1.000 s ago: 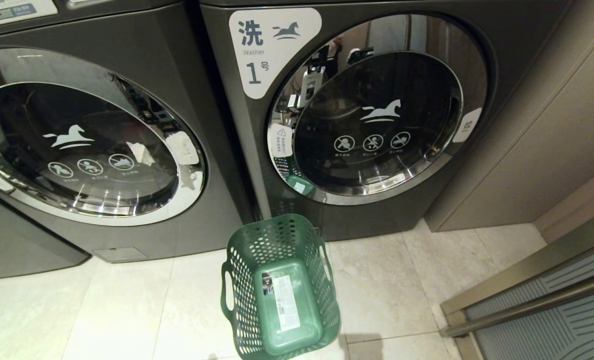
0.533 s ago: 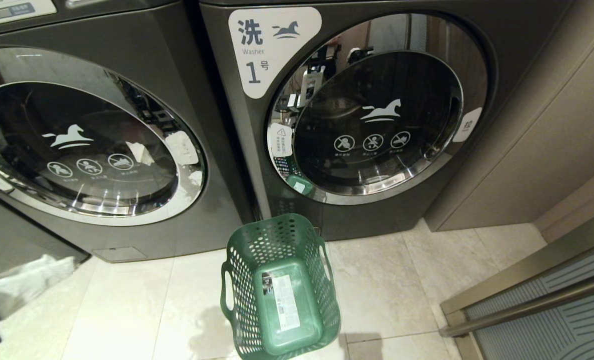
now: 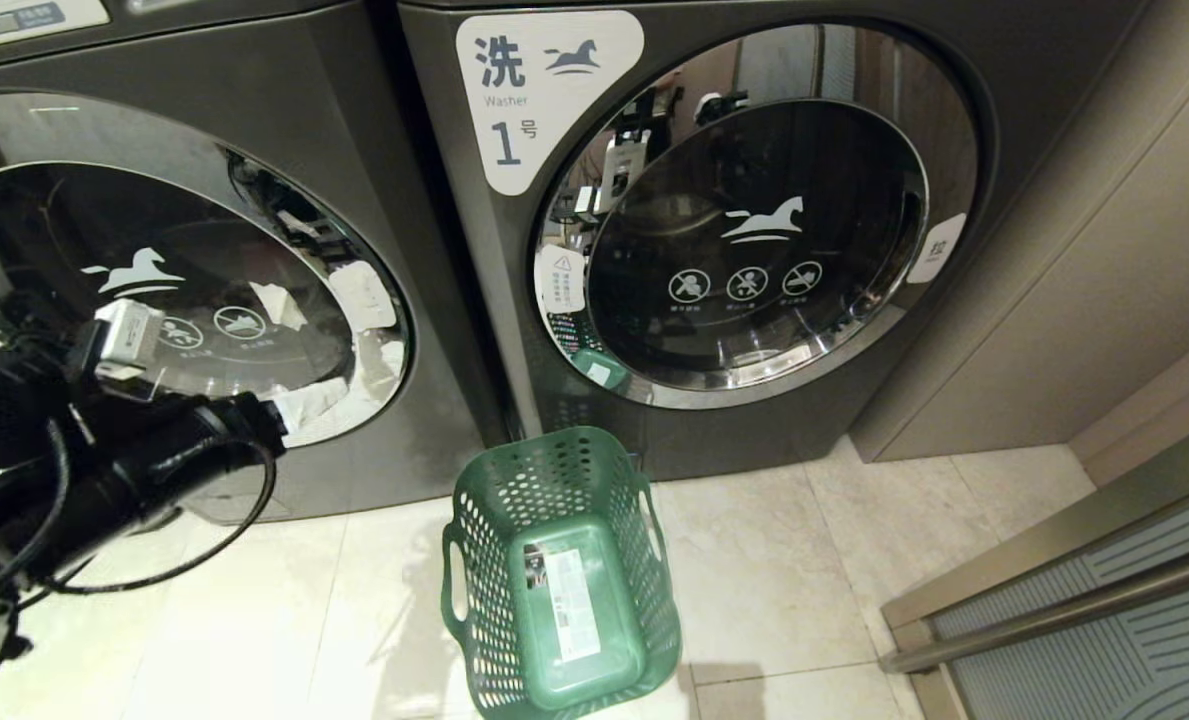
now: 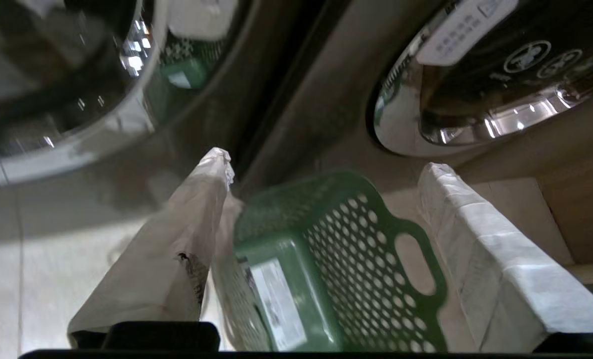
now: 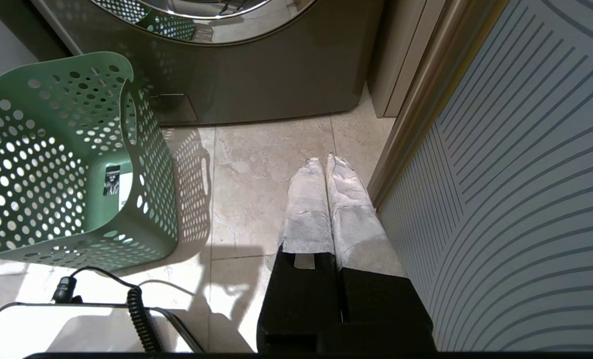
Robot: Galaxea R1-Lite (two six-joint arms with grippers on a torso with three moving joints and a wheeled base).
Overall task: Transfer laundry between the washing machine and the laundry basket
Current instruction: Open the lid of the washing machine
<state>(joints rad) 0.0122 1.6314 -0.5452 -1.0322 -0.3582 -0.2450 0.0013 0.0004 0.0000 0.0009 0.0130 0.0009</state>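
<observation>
The green laundry basket (image 3: pixel 559 575) stands on the tiled floor between the two machines, holding only a white sticker on its floor. No laundry is in view. At the left is the washing machine (image 3: pixel 164 290), door shut, its number label out of frame. My left gripper (image 3: pixel 329 390) hovers by the lower right of that door, open, its white-wrapped fingers (image 4: pixel 196 224) wide apart with nothing between them; beyond them lies the basket (image 4: pixel 336 259). My right gripper (image 5: pixel 326 160) hangs shut and empty over the floor, to the right of the basket (image 5: pixel 52 149).
The like machine labelled "1" (image 3: pixel 754 230) stands right of centre, door shut. A beige cabinet panel (image 3: pixel 1104 300) and a ribbed grey panel with a metal rail (image 3: pixel 1104 600) close off the right. My base, with its coiled cable (image 5: pixel 136 309), is near the basket.
My left arm has swung into the head view from the lower left and come down in front of the left machine's door. The basket and both doors have stayed put.
</observation>
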